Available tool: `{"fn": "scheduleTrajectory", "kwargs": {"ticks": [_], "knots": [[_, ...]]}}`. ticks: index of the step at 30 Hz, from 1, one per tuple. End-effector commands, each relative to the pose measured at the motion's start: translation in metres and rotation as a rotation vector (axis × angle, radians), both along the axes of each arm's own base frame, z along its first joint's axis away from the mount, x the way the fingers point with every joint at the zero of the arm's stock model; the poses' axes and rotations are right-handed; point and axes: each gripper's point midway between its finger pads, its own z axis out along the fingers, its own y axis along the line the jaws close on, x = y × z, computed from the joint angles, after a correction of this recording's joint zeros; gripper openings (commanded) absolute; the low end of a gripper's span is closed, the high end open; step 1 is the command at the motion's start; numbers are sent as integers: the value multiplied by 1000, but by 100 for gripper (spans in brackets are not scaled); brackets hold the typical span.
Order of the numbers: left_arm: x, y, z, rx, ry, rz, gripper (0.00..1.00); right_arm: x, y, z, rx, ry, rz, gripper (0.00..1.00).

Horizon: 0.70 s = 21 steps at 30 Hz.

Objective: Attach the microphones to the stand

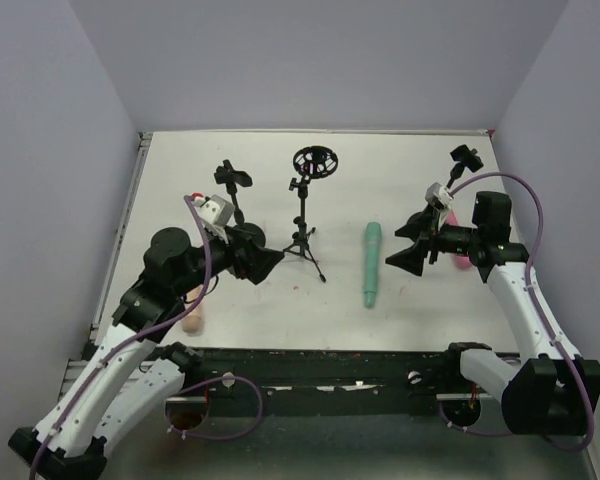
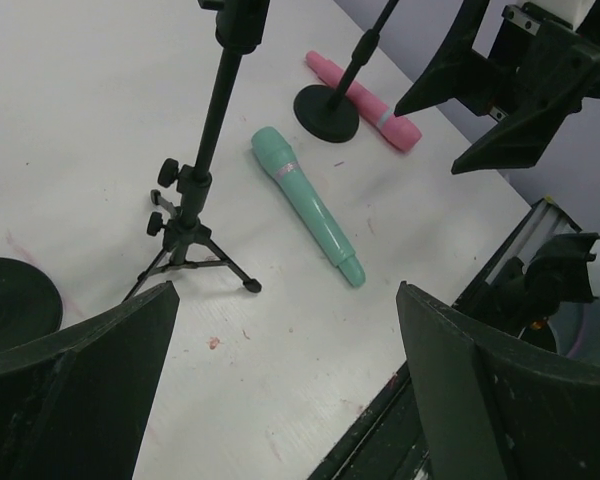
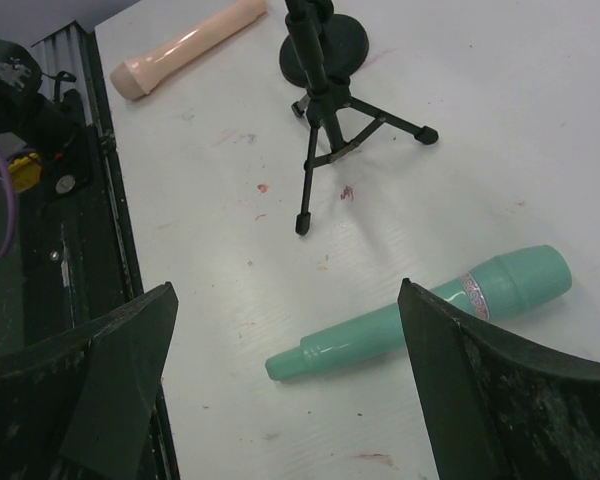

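Tipping is the main hazard: the tripod stand looks light, and a brush from either arm could knock it over. The left gripper and right gripper both hang spread wide and empty. The green microphone lies flat between the tripod and the right gripper. The pink microphone lies half-hidden behind the right arm, the beige microphone under the left. Slim round bodies may roll or slip from a pinch.
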Motion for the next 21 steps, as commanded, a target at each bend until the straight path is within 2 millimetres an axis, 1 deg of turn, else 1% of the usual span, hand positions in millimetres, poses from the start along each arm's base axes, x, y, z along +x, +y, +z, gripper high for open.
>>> {"fn": "scheduleTrajectory", "kwargs": {"ticks": [1,4,7,9,12,15,21], "knots": [[35,-19,-5,40,-46,49,98,-2,1,5,4,-29,31,100],[54,-33,-3,40,-75,59,95,-2,1,5,4,-29,33,100],[71,-43,-5,47,-101,72,92,-1,1,5,3,-30,32,100],[81,-48,-7,54,-108,91,87,-1,0,5,2,-32,31,100],[91,-55,-5,58,-128,116,82,-1,1,5,2,-29,32,100],[97,-65,-4,66,-164,135,77,-2,1,4,5,-23,34,100],[118,-69,-7,108,-244,246,68,-2,1,5,9,-25,38,100]]}}
